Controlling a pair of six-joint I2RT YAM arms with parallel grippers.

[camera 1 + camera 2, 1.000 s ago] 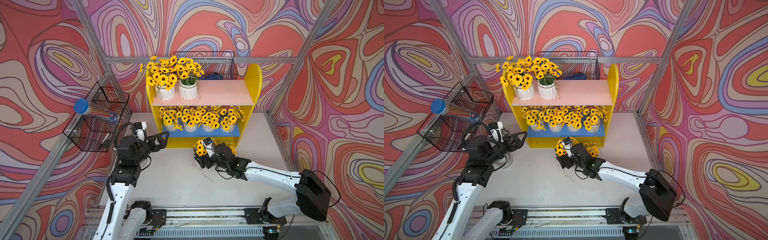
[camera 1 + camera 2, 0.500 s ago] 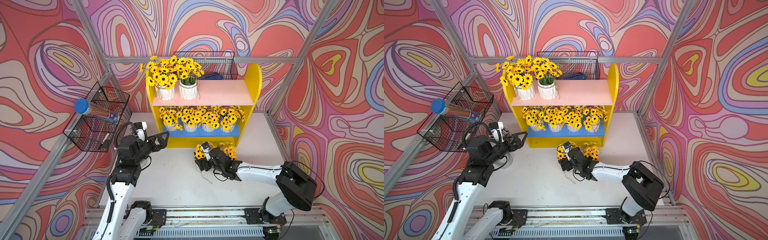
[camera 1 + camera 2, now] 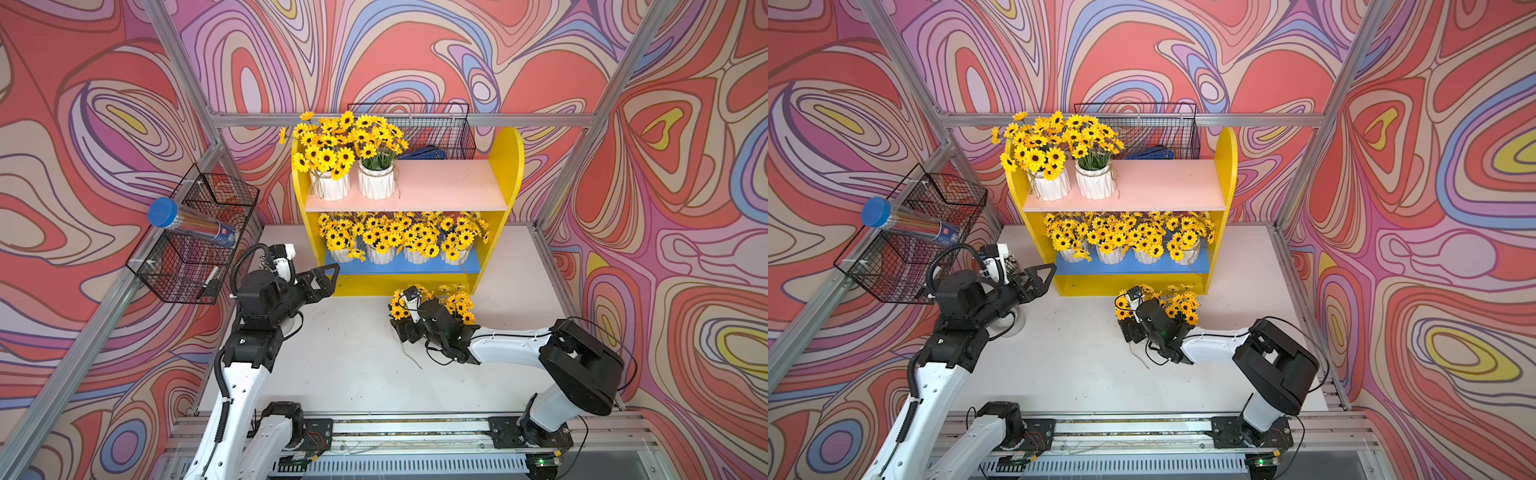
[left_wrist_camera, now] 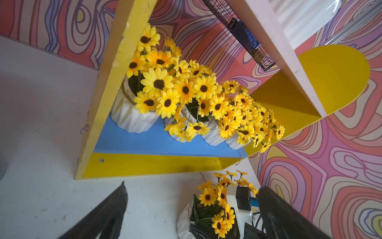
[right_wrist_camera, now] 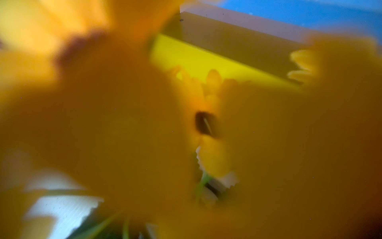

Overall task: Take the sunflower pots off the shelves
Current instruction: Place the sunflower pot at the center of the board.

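The shelves (image 3: 505, 166) stand at the back of the table. Two sunflower pots (image 3: 330, 187) are on the pink upper board (image 3: 449, 183). Several more (image 3: 380, 255) fill the blue lower board (image 3: 399, 268). Two pots are on the table in front. My right gripper (image 3: 405, 330) reaches in slanting down from the right and is shut on the left one (image 4: 184, 219). Its flowers (image 5: 103, 103) fill the right wrist view and hide the jaws. The other pot's flowers (image 3: 459, 303) rise just behind my wrist. My left gripper (image 3: 330, 281) hangs open and empty at the shelves' left front corner.
A black wire basket (image 3: 195, 249) on the left wall holds a blue-capped tube (image 3: 187, 224). A second wire basket (image 3: 432, 129) hangs behind the shelves. A loose end of twine (image 3: 409, 357) lies on the table by my right gripper. The arms' rail (image 3: 395, 428) runs along the front edge.
My right arm's elbow has swung in to the left while its hand stays at the pot in front of the shelves. The left arm has not moved.
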